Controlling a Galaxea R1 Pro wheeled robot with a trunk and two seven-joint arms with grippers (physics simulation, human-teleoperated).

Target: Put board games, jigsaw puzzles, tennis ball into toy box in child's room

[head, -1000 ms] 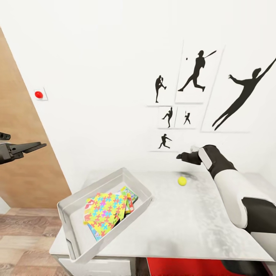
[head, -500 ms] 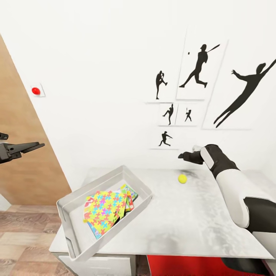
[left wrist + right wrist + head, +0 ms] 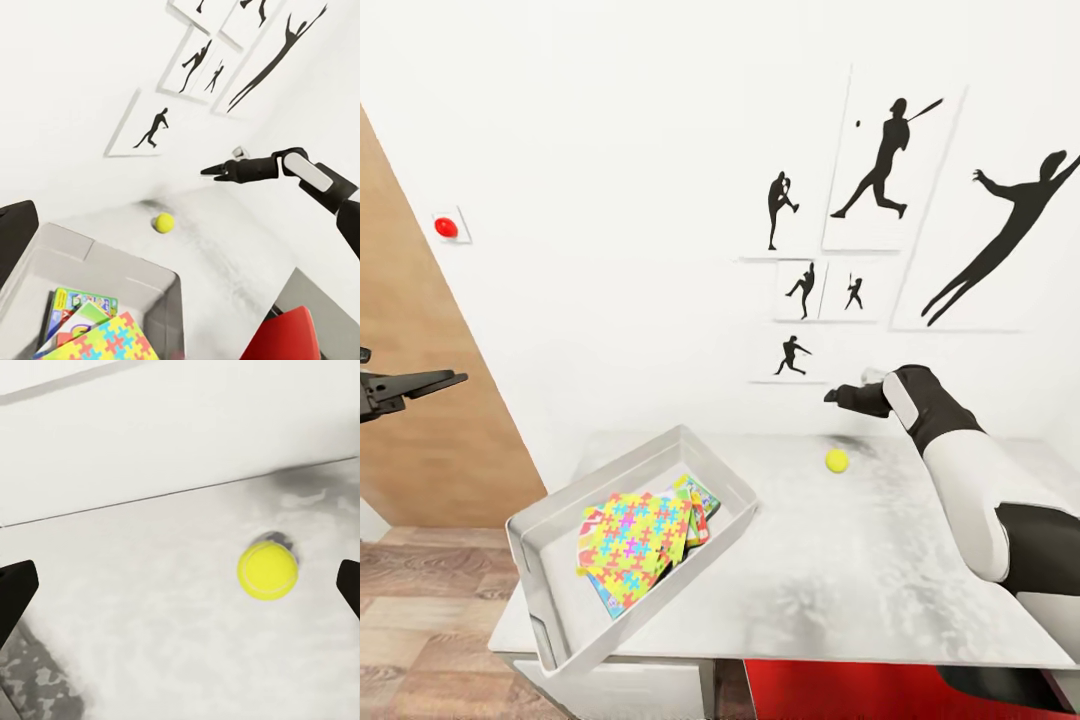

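Since the earlier frames the head camera has tilted slightly, so the whole scene is displaced; relative to the worktop [image 3: 840, 560], the right gripper [image 3: 833, 396] has been held at nearly the same spot above the far edge, and the left gripper [image 3: 445, 380] has been kept off to the side, away from the worktop.

The tennis ball [image 3: 837, 460], a small yellow-green felted sphere, is seen resting on the mottled light-grey worktop near the wall, below and just beside the right gripper, not touched by it. In the right wrist view the ball [image 3: 268, 570] lies between 2 dark fingertips set far apart, so the jaws are spread wide.

The toy box [image 3: 550, 520], a shallow light-grey bin with sloped walls and a rim, is set at the worktop's near left corner and overhangs the edge. Inside it flat cardboard boxes are stacked, topped by a jigsaw puzzle [image 3: 635, 540] in bright interlocking pattern.

The left gripper's opening cannot be determined.
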